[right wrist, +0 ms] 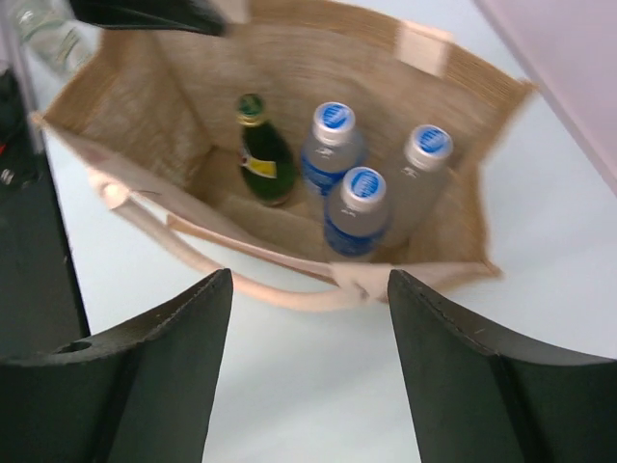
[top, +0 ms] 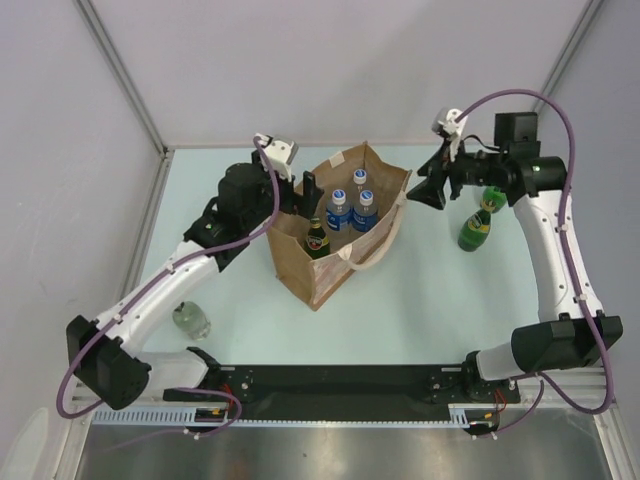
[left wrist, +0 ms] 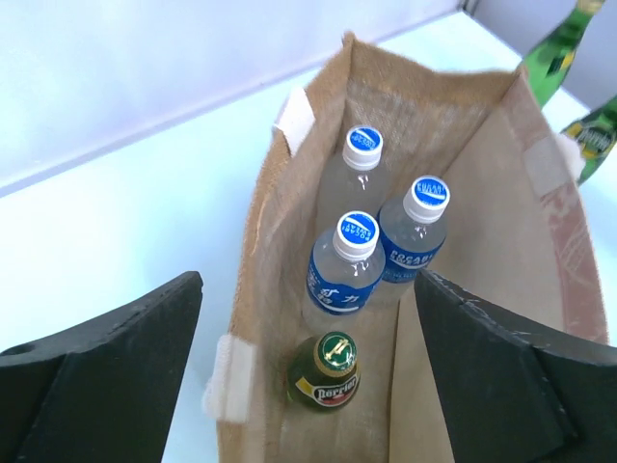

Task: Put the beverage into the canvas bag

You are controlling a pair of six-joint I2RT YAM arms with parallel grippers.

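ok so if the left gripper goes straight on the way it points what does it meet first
Likely the nearest blue-capped bottle in the canvas bag, roughly centred between the open fingers of the left gripper; depth is unclear.

Left gripper (left wrist: 308,280), jaws spread wide; right gripper (right wrist: 310,280), jaws spread wide; both arms extended, wrists angled inward.

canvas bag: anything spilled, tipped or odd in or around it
Nothing stands out. The canvas bag stands open, with three blue-capped bottles and one green bottle upright inside, no spill. Two more green bottles stand outside it.
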